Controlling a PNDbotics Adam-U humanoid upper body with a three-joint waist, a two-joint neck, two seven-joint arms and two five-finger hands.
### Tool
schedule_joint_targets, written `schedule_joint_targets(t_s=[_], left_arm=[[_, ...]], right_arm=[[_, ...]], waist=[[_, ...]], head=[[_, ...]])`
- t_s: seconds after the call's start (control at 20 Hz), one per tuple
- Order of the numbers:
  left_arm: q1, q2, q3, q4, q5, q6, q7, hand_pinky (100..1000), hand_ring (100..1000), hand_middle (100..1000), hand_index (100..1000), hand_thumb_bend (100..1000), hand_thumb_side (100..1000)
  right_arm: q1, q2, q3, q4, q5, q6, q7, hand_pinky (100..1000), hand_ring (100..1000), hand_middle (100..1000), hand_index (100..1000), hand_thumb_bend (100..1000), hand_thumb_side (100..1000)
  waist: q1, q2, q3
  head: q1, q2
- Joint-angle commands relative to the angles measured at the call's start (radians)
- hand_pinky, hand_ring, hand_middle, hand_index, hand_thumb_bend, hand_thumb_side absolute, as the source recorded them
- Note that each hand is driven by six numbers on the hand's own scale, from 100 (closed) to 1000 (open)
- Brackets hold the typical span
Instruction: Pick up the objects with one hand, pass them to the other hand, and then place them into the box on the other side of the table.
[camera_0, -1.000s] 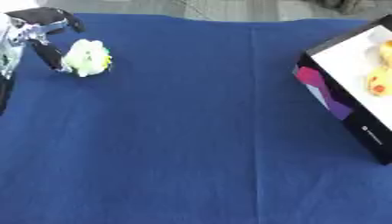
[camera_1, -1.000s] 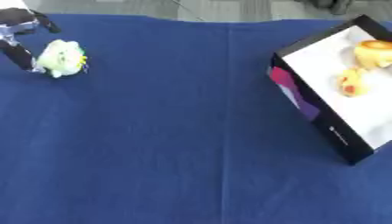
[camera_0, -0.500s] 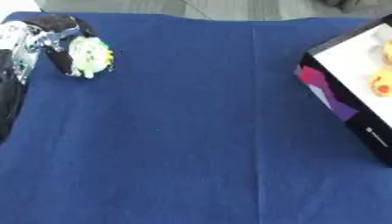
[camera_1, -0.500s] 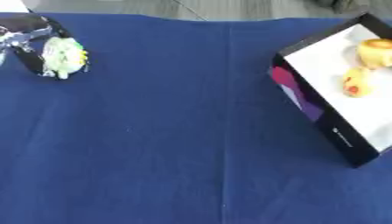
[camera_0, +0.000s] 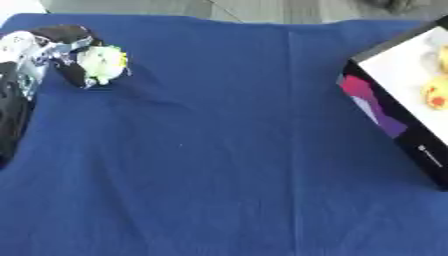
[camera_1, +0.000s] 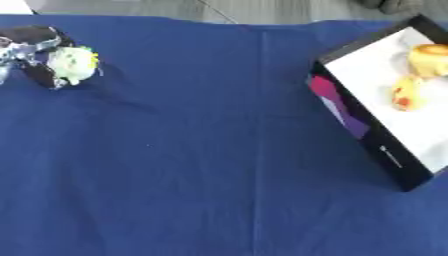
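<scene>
- My left hand (camera_0: 54, 52) sits at the far left corner, fingers curled round the toy (camera_0: 101, 62), a pale green-and-yellow plush.
- The toy is at the cloth (camera_0: 219, 150); whether it is lifted I cannot tell.
- The box (camera_1: 385, 102) lies well apart on the right, holding two yellow toys (camera_1: 407, 92).
</scene>
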Motion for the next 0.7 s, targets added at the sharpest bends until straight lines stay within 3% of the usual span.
schedule_joint_targets(t_s=[0.05, 0.7], left_arm=[[-0.031, 0.026, -0.006, -0.03, 0.047, -0.014, -0.027, 814, 781, 659, 718, 100, 100], [-0.017, 0.038, -0.057, -0.099, 0.199, -0.053, -0.084, 803, 747, 627, 722, 100, 100]], right_arm=[[0.002, -0.031, -0.012, -0.015, 0.007, 0.01, -0.007, 958, 1000, 1000, 1000, 100, 226], [-0.006, -0.062, 0.011, -0.015, -0.023, 0.012, 0.016, 960, 1000, 1000, 1000, 100, 216]], waist=[[0.004, -0.041, 0.006], [0.009, -0.105, 0.069]], head=[[-0.014, 0.01], [-0.056, 0.061]])
